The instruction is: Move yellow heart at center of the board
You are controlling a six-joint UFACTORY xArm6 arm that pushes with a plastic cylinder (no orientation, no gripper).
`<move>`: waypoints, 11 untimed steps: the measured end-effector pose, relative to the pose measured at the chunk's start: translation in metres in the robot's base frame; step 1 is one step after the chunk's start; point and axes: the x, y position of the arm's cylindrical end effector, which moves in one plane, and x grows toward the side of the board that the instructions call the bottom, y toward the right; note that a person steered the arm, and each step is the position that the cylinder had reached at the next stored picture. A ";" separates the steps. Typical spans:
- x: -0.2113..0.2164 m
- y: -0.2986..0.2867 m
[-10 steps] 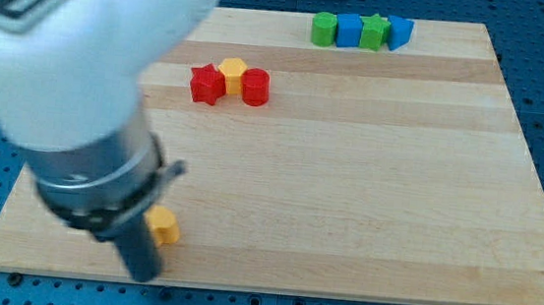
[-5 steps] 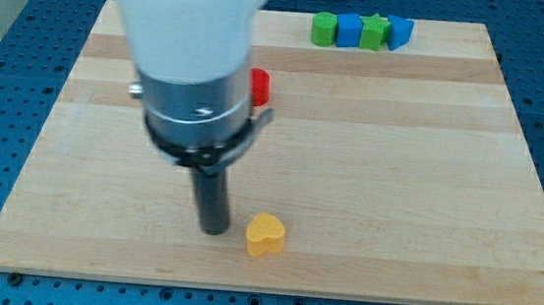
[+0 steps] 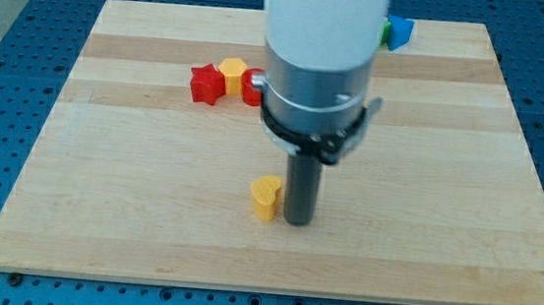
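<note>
Change since earlier frame: my tip (image 3: 297, 220) crossed from the yellow heart's (image 3: 265, 196) 9 o'clock side to its 3 o'clock side.
End effector: bare rod; no jaws, nothing held.
Yellow heart: on bench (image 3: 447, 188), at about 7 o'clock from board center.
Progress: heart near center, not yet there.
Containers: none visible.

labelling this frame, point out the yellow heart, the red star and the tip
yellow heart (image 3: 265, 196), camera view, on its top face
red star (image 3: 205, 83), camera view, on its middle
my tip (image 3: 298, 220), camera view, on the rod's very end, just right of the heart
</note>
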 end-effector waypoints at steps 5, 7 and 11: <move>-0.010 -0.030; -0.062 -0.043; -0.132 -0.014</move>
